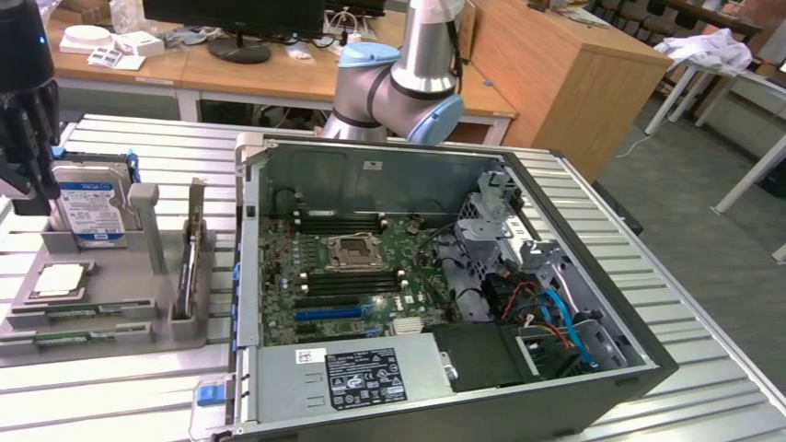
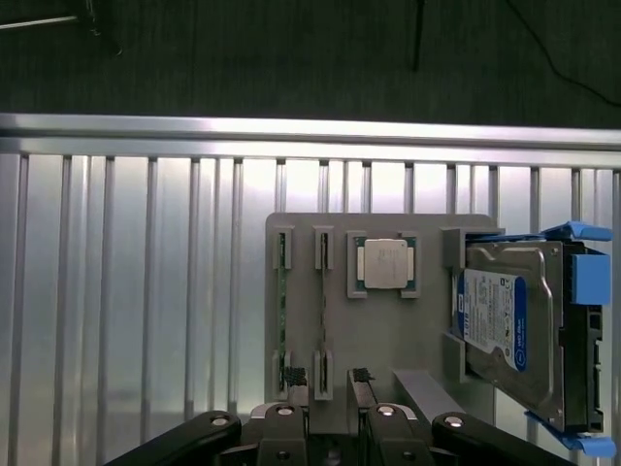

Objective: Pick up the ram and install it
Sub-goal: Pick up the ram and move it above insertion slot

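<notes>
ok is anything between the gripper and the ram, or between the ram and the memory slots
Nothing visible lies between the open gripper and the ram in its holder. Between the holder and the memory slots stands the case wall, on the exterior view's left of the motherboard; the case lies open.

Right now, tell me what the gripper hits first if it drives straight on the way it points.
Most likely the grey holder tray, near the slot holding the ram; the gripper points down at it. Depth is unclear.

hard drive [image 1: 88, 210] 1 | processor [image 2: 384, 264] 1 | computer case [image 1: 368, 175] 1
</notes>
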`<state>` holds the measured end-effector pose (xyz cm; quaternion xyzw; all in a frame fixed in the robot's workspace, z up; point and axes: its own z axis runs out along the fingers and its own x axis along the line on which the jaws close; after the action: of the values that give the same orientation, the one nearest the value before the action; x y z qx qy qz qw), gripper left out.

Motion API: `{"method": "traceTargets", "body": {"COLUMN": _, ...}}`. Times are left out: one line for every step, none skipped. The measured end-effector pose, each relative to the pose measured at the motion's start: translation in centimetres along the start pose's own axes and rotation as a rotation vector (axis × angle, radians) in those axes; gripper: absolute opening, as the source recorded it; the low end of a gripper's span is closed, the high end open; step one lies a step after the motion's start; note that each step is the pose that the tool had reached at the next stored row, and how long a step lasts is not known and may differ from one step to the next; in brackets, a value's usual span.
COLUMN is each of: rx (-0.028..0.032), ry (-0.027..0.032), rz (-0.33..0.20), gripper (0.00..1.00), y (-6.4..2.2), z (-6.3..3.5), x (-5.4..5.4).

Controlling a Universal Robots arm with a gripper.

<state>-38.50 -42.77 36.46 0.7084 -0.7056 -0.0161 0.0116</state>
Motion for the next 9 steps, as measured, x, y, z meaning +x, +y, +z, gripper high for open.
{"method": "traceTargets", "body": {"rx": 0.0000, "ry": 0.0000, "rz": 0.000, "gripper": 0.29, "y": -0.01, "z": 0.10, "x": 0.00}}
{"method": "traceTargets", "body": {"rx": 0.0000, "ry": 0.0000, "rz": 0.000, "gripper": 0.29, "y": -0.01, "z": 0.19, "x": 0.00}}
{"method": "traceTargets", "body": {"rx": 0.0000, "ry": 0.0000, "rz": 0.000, "gripper": 0.29, "y": -0.01, "z": 0.28, "x": 0.00}}
{"method": "traceTargets", "body": {"rx": 0.0000, "ry": 0.0000, "rz": 0.000, "gripper": 0.29, "y": -0.02, "z": 0.39, "x": 0.00}}
{"method": "traceTargets", "body": {"rx": 0.0000, "ry": 0.0000, "rz": 0.000, "gripper": 0.29, "y": -0.02, "z": 0.49, "x": 0.00}}
{"method": "traceTargets", "body": {"rx": 0.0001, "ry": -0.0001, "rz": 0.000, "gripper": 0.29, "y": -0.02, "z": 0.59, "x": 0.00}}
{"method": "traceTargets", "body": {"rx": 0.0000, "ry": 0.0000, "rz": 0.000, "gripper": 0.29, "y": -0.03, "z": 0.70, "x": 0.00}}
{"method": "traceTargets", "body": {"rx": 0.0000, "ry": 0.0000, "rz": 0.000, "gripper": 0.29, "y": -0.03, "z": 0.79, "x": 0.01}}
{"method": "traceTargets", "body": {"rx": 0.0000, "ry": 0.0000, "rz": 0.000, "gripper": 0.29, "y": -0.03, "z": 0.90, "x": 0.01}}
